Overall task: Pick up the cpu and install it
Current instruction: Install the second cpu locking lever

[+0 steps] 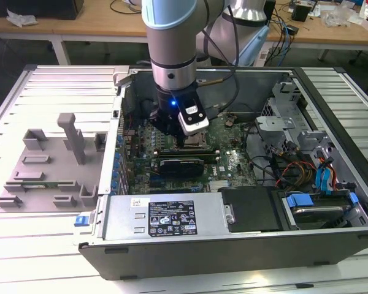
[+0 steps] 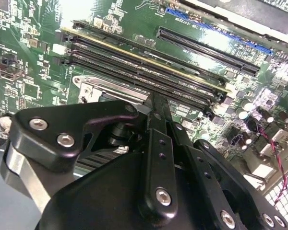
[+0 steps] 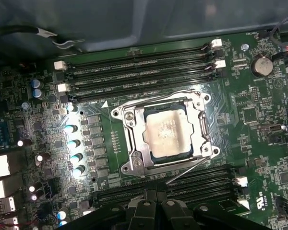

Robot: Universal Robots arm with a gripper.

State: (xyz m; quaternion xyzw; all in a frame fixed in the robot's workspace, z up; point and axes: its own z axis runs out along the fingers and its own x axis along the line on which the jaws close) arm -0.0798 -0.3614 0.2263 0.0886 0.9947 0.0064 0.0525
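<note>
Tool [image 1: 185, 139] of your arm hangs low inside the open computer case [image 1: 331, 245], directly over the motherboard [image 1: 233, 162]. In the second wrist view, its black fingers [image 2: 156, 115] are pressed together with nothing between them. Just below, the cpu [image 3: 167, 132] lies flat in the socket's metal frame [image 3: 127, 116], silvery top facing up, apart from the tool. Rows of memory slots [image 3: 134, 72] flank the socket on two sides. Beyond the case, at the exterior view's left, a grey tray [image 1: 49, 165] sits on the slatted tabletop [image 1: 24, 251].
</note>
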